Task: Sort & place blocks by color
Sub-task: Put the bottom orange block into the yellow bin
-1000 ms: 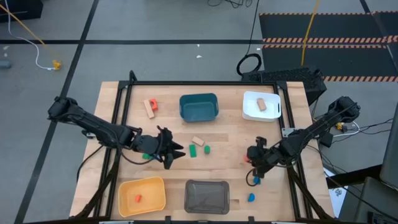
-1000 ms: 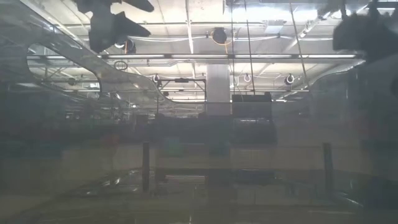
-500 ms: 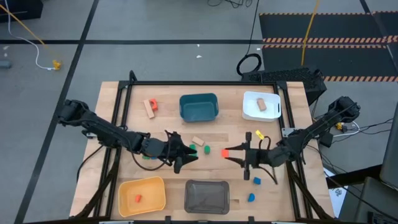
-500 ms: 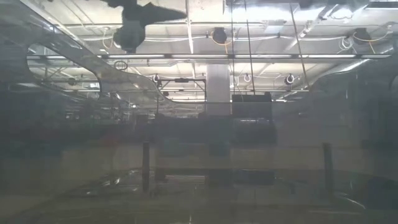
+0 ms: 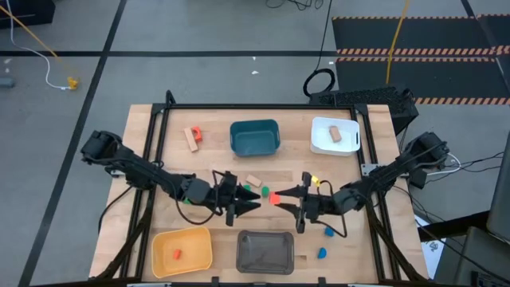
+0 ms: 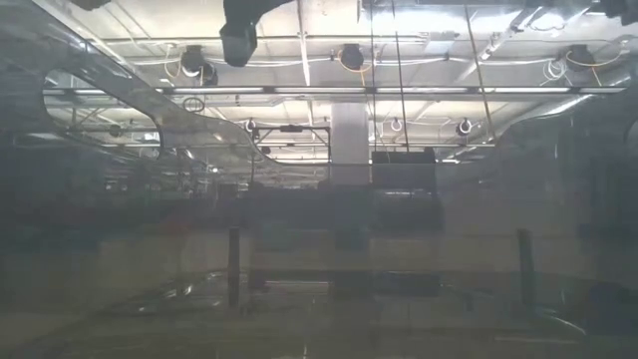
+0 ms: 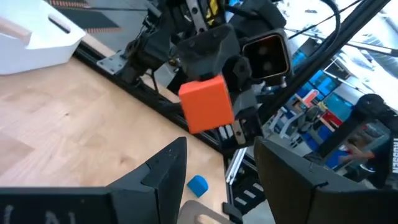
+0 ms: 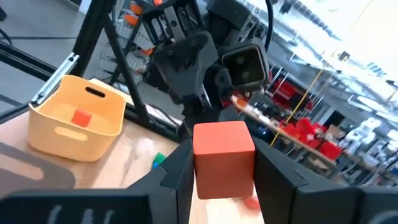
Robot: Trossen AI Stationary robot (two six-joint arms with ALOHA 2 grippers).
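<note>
Blocks [image 5: 253, 180] sit scattered across your wooden table [image 5: 215, 163], bins around them.
Your right gripper [image 5: 280, 198] pinches an orange cube [image 5: 274, 198]; left gripper [image 5: 249, 205] faces it, jaws spread.

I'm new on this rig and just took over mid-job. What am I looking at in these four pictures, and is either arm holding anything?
Two dark robot arms work over a wooden table. The high view looks straight down; the low view shows little but the room; each wrist view looks past that arm's own fingers. The right gripper holds an orange block mid-table, facing the left gripper, whose jaws are open and empty. On the table: teal bin, white bin, yellow bin, grey bin, and loose green, blue and tan blocks.
</note>
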